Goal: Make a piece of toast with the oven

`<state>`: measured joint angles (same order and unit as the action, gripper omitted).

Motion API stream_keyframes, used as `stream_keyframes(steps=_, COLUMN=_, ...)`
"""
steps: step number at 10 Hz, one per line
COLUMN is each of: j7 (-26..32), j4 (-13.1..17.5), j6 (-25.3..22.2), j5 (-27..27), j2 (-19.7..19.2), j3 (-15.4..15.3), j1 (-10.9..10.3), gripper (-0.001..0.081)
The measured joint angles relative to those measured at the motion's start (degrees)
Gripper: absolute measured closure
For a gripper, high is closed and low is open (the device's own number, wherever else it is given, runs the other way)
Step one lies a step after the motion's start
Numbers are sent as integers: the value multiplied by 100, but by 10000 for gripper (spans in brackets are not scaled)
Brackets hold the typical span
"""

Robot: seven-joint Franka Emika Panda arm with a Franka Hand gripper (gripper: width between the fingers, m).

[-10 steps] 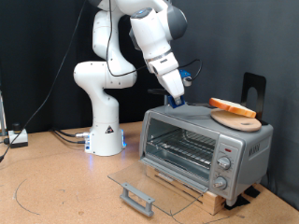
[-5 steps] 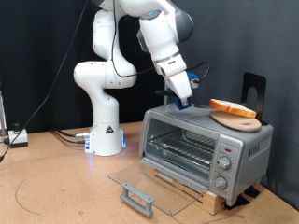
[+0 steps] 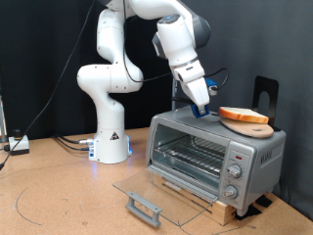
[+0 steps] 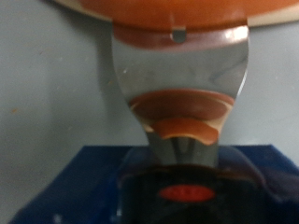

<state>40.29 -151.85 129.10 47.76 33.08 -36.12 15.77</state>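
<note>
The silver-grey oven (image 3: pixel 210 157) stands at the exterior view's right on a wooden base. Its glass door (image 3: pixel 161 194) is dropped open and lies flat in front, with the grey bar handle (image 3: pixel 142 207) nearest the camera. The piece of toast (image 3: pixel 243 113), pale with an orange-brown crust, lies on a round wooden board (image 3: pixel 246 126) on the oven's top at its right end. My gripper (image 3: pixel 202 111) hangs just above the oven's top, a little to the left of the toast. In the wrist view the orange-brown crust (image 4: pixel 168 11) fills one edge, close and blurred.
The robot's white base (image 3: pixel 110 137) stands on the brown table to the left of the oven. A black stand (image 3: pixel 264 96) rises behind the board. Cables (image 3: pixel 68 142) and a small box (image 3: pixel 18 144) lie at the far left. A blue blur (image 4: pixel 103 187) shows in the wrist view.
The arm has swung to the exterior view's right over the oven's top, bringing the gripper closer to the toast. The toast's left end has tipped down; the board and oven door have not moved.
</note>
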Motion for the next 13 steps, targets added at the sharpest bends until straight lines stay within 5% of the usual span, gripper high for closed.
stream_keyframes(steps=7, j7=-86, j4=273, j6=687, j5=493, j2=-629, j3=-338, j1=-11, gripper=411)
stream_keyframes(steps=13, j7=380, j4=310, j6=-224, j5=661, j2=-576, j3=365, j1=-7, gripper=411)
